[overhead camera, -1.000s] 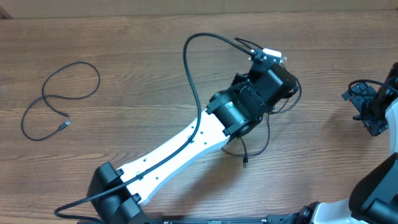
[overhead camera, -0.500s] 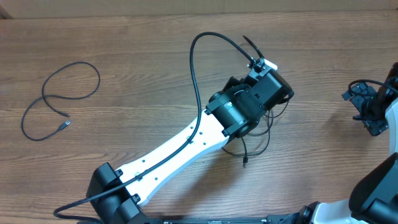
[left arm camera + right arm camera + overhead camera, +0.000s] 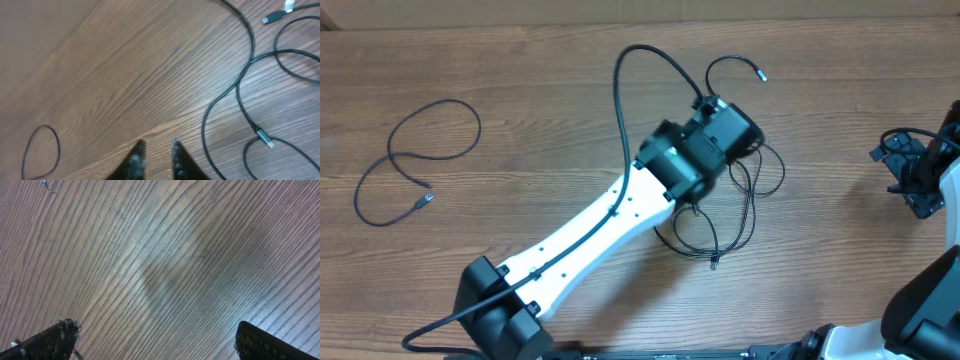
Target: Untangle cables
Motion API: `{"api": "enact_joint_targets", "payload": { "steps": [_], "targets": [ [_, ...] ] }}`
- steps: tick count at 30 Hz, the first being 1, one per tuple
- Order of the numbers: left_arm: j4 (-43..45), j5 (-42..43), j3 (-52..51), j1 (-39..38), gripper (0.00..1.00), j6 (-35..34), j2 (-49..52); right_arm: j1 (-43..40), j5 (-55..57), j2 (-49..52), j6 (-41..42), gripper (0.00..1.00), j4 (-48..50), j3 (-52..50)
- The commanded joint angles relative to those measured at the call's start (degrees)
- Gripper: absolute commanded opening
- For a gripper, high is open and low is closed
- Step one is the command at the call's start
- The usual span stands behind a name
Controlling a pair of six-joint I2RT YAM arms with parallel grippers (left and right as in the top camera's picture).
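Wood-grain table (image 3: 520, 80) fills every view. Left pincer (image 3: 156, 150) hovers over bare wood, its jaws only narrowly apart with nothing between them. Tangled cables (image 3: 237, 87) lie to its right and ahead. The nearest strand runs away from the pincer in a long curve, with a plug (image 3: 265, 139) just beside it. Right pincer (image 3: 155, 340), spread wide and empty, is well apart from the tangle, so the left arm is judged nearer. One loose cable (image 3: 390, 152) lies alone, far off on the left pincer's other side.
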Motion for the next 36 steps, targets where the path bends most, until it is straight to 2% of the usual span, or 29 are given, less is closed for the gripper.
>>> {"api": "enact_joint_targets", "payload": {
  "steps": [1, 4, 8, 11, 13, 17, 20, 24, 30, 32, 36],
  "targets": [
    [-0.1, 14.2, 0.7, 2.3, 0.43, -0.9, 0.5, -0.1, 0.4, -0.3, 0.0, 1.00, 0.2, -0.1],
    [0.6, 21.9, 0.4, 3.3, 0.52, -0.9, 1.8, -0.1, 0.4, -0.3, 0.0, 1.00, 0.2, -0.1],
    [1.3, 24.3, 0.4, 3.5, 0.63, -0.9, 4.9, -0.1, 0.4, -0.3, 0.0, 1.00, 0.2, -0.1],
    [1.7, 24.3, 0.4, 3.4, 0.65, -0.9, 8.0, -0.1, 0.4, -0.3, 0.0, 1.00, 0.2, -0.1],
    [2.3, 24.3, 0.4, 3.4, 0.71, -0.6, 9.9, -0.1, 0.4, -0.3, 0.0, 1.00, 0.2, -0.1],
    [5.4, 24.3, 0.4, 3.4, 0.71, 3.3, 14.1, -0.1, 0.4, -0.3, 0.0, 1.00, 0.2, -0.1],
    [8.9, 24.3, 0.4, 3.4, 0.67, 5.2, 16.7, -0.1, 0.4, -0.3, 0.0, 1.00, 0.2, -0.1],
    [14.4, 24.3, 0.4, 3.5, 0.56, 7.0, 20.3, -0.1, 0.4, -0.3, 0.0, 1.00, 0.2, -0.1],
    [20.1, 24.3, 0.4, 3.7, 0.56, 7.3, 26.0, -0.1, 0.4, -0.3, 0.0, 1.00, 0.2, -0.1],
    [21.0, 24.3, 0.4, 3.8, 0.50, 7.3, 28.6, -0.1, 0.4, -0.3, 0.0, 1.00, 0.2, -0.1],
    [21.0, 24.1, 0.4, 3.9, 0.23, 7.3, 30.1, -0.1, 0.4, -0.3, 0.0, 1.00, 0.2, -0.1]
  ]
}}
